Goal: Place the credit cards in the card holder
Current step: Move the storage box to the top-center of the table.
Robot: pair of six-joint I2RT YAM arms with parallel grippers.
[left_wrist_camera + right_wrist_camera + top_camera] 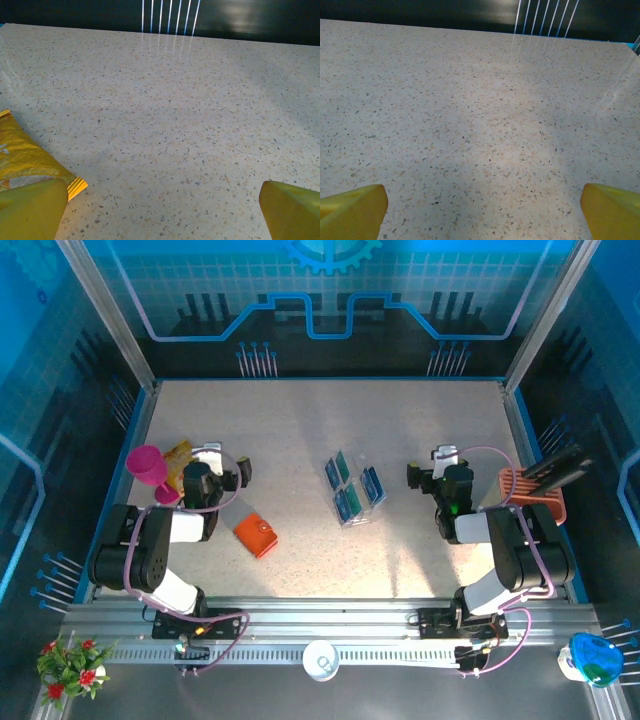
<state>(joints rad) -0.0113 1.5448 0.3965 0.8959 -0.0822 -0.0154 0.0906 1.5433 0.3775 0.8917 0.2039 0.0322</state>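
The left gripper [162,214] and right gripper [483,214] gape wide, empty. The credit cards [355,490] sit in the card holder [256,534]

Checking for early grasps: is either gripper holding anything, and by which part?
Nothing is held: left gripper and right gripper both stand open and empty.

Left wrist view: yellow packet [25,160] cut off by the left edge, its near corner hidden behind a finger [32,210] of the left end effector [162,215]. Top view: credit cards [355,488] small; markings illegible.
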